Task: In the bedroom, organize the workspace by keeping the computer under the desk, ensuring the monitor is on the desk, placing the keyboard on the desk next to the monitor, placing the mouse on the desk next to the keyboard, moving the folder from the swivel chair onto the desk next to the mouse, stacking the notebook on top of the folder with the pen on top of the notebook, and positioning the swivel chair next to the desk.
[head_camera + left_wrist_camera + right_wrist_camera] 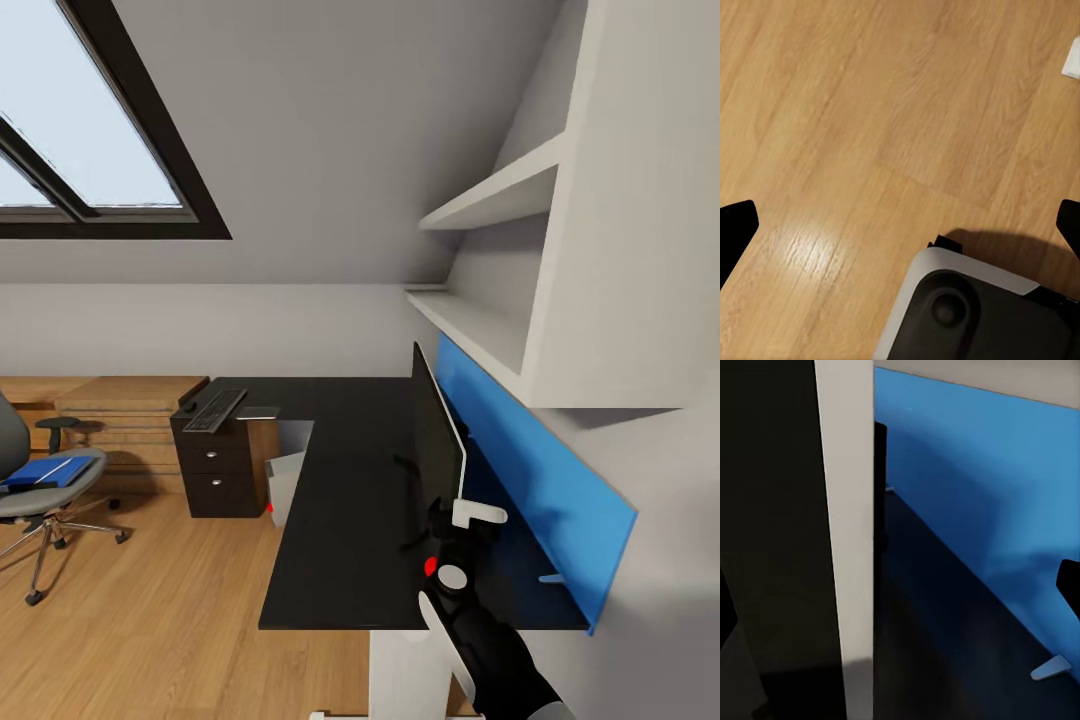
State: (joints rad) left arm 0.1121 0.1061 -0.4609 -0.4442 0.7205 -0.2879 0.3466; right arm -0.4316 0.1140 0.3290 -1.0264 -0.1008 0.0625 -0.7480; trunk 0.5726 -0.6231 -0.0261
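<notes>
The monitor (438, 440) stands edge-on along the right side of the black desk (340, 500). My right gripper (460, 520) is at its near edge, open, with the monitor's pale edge (844, 540) between the fingers. At the desk's far left end lie the keyboard (215, 410), a small dark mouse (189, 407) and the grey notebook (258, 411). The grey computer (285, 485) sits under the desk. The swivel chair (25, 495) stands at the left with the blue folder (48, 471) on its seat. My left gripper (900, 225) hangs open over wooden floor.
A blue back panel (545, 490) runs behind the monitor, with white shelves (500, 200) above it. A low wooden cabinet (130, 400) lines the back wall beside the desk's drawers (215, 470). The robot's base (975, 315) shows below the left gripper.
</notes>
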